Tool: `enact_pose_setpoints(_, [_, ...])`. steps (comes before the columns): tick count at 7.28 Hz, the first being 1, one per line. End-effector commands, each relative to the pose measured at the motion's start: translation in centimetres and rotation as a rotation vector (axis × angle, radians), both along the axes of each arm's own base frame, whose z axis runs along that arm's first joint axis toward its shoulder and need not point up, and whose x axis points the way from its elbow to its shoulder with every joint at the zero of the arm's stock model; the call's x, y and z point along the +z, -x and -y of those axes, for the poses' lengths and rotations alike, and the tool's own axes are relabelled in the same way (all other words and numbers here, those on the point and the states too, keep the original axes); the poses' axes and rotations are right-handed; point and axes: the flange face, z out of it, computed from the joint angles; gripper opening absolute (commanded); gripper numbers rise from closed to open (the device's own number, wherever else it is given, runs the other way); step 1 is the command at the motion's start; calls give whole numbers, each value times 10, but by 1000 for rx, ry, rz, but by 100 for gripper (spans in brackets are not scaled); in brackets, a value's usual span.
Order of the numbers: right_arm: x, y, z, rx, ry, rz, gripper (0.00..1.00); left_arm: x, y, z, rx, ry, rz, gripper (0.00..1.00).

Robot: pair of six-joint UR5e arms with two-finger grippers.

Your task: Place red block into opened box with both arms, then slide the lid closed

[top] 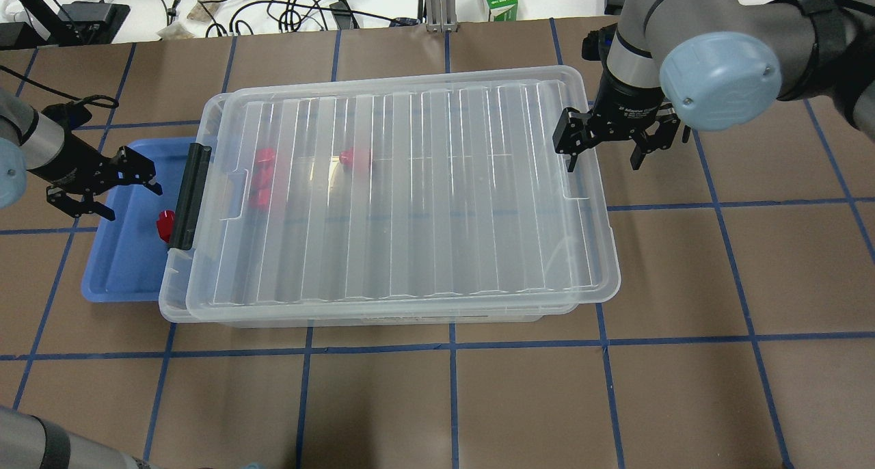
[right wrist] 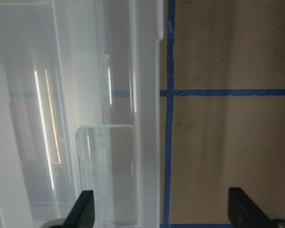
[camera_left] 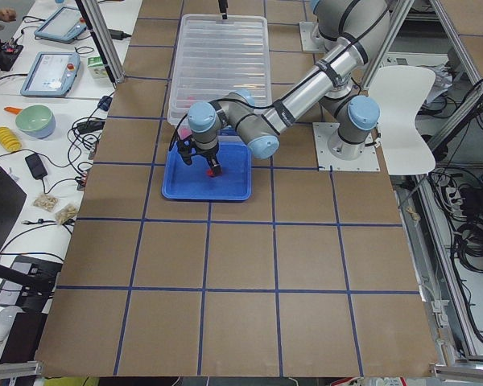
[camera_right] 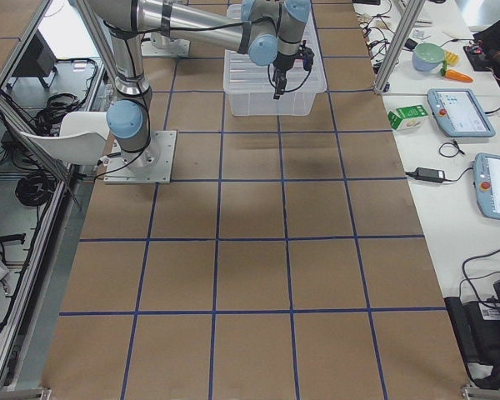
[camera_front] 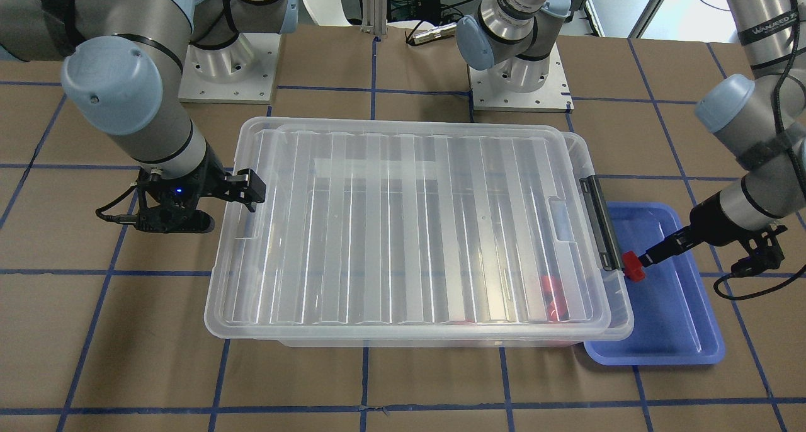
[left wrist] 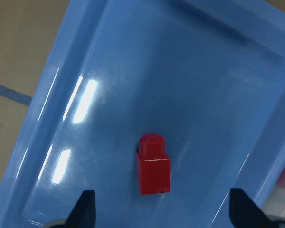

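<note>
Front-facing view: the red block [camera_front: 633,266] lies in the blue tray [camera_front: 680,331], beside the latch end of the box [camera_front: 620,331].

Overhead view: my left gripper [top: 133,202] hangs over the block, spread wide. The right gripper [top: 603,163], also wide, stands at the far end of the lid [top: 410,195].

Left wrist view: the block sits near centre. I judge a straight descent, closing on its flat sides, is best.

Right side view: the brown worktop [camera_right: 250,275] carries a blue tape grid; tablets [camera_right: 460,112] lie off to the side.
</note>
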Motion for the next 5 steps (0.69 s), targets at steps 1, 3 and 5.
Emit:
enact_pose_setpoints(1, [-6, 1, 0, 8, -8, 0, 100, -23, 0, 0, 9, -28, -21, 100])
enact_pose_setpoints(3, [-6, 4, 1, 3, -7, 0, 100, -32, 0, 1, 12, -41, -25, 100])
enact_pose_setpoints(5, [-8, 5, 5, 25, 18, -3, 100, -40, 0, 1, 11, -54, -33, 100])
